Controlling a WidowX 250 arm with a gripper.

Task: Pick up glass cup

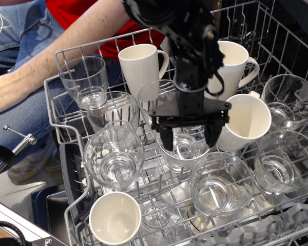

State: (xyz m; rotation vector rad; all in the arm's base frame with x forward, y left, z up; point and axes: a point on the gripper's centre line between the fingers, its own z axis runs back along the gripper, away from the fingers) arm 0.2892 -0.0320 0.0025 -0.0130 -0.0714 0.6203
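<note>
Several clear wide glass cups stand in a wire dishwasher rack (61,128). My black gripper (190,139) is open, its two fingers over the centre glass cup's opening, one finger near its left rim and one near its right rim. The fingertips are within the outline of the cup's rim; I cannot tell whether they touch it. Other glass cups stand at front left (114,156), front centre (220,183) and right (280,163). The arm hides the rack behind the centre cup.
White mugs stand at back (138,64), back right (235,64), right of the gripper (244,123) and front left (114,218). A taller tapered glass (86,82) is at the back left. A person in red and jeans (36,77) sits beside the rack's left side.
</note>
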